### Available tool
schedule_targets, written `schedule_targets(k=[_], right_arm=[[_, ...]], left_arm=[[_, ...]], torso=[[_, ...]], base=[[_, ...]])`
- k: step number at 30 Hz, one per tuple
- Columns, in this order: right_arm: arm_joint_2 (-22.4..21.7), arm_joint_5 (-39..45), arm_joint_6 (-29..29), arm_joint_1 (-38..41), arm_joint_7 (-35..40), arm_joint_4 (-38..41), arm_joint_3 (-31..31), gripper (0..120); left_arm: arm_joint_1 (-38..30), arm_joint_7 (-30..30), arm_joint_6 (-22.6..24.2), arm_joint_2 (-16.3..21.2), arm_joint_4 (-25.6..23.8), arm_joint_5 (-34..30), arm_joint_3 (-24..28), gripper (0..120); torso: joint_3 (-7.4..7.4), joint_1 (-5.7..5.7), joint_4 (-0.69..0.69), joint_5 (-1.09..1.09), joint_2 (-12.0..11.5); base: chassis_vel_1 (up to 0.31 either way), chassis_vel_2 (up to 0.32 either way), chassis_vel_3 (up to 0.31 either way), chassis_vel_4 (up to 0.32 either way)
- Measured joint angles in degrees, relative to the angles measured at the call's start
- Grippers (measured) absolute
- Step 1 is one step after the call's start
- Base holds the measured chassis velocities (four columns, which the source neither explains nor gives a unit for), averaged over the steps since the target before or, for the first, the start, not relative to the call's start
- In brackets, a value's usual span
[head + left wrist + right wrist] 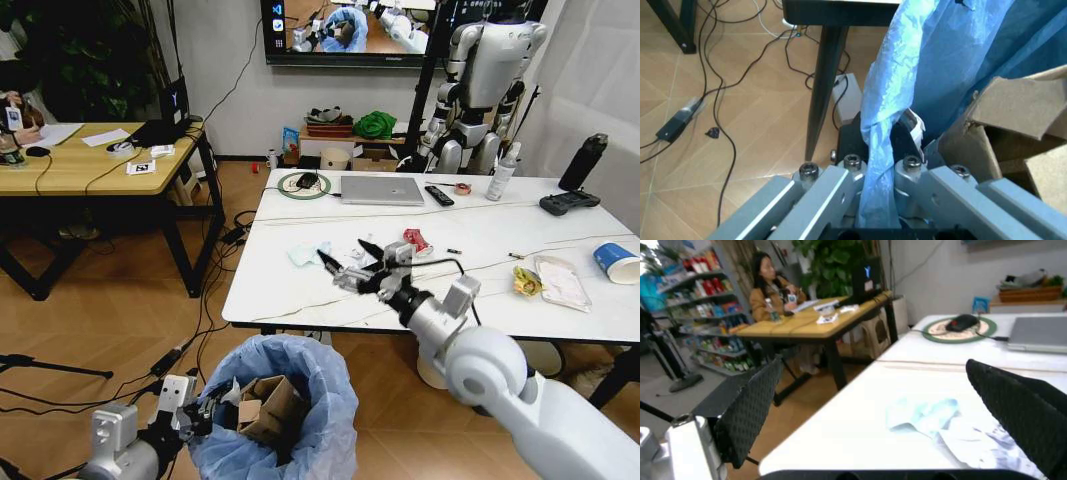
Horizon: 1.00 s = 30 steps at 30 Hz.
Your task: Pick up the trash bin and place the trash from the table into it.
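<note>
Down low at the near edge of the table (pixel 300 290), the left gripper (pixel 200 408) is clamped on the light-blue bag at the rim of the trash bin (pixel 318 385), holding it just below and in front of the tabletop; from the left wrist the bag's plastic (pixel 880 145) runs straight down between the two closed fingers (pixel 833 185). Inside the bin sits torn brown cardboard (pixel 268 408), its ragged edge just beside the pinched bag. Up top, the right gripper (pixel 345 258) hangs over the white marble surface with its black fingers (pixel 750 410) spread wide apart and nothing between them. Right under that open claw lies crumpled pale-blue paper (pixel 920 415) with crumpled white paper (pixel 980 445) touching it, both near the table's left front part. A crushed red can (pixel 417 241) rests just beyond the gripper's wrist. Over to the right there's a yellow wrapper (pixel 526 281) beside a clear packet (pixel 562 281), and a blue-white paper cup (pixel 616 262) lying at the far right edge. A laptop (pixel 381 190) sits toward the back.
</note>
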Motion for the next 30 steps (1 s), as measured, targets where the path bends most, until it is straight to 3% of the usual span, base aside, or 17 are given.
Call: schedule_targets(k=[13,30], right_arm=[[5.1,0.0,-6.2,10.9,1.1,-13.9,-4.1,100],[11.0,-0.6,-6.9,18.0,-0.7,-24.1,-12.1,100]], left_arm=[[0.0,0.0,0.0,-0.3,0.0,0.0,0.0,0],[-0.5,0.1,-0.1,-0.7,0.0,-0.1,-0.2,0]], torso=[[0.00,0.00,0.01,0.00,0.0],[0.00,0.00,0.00,-0.01,0.0]], base=[[0.000,0.000,0.000,0.000],[0.000,0.000,0.000,0.000]])
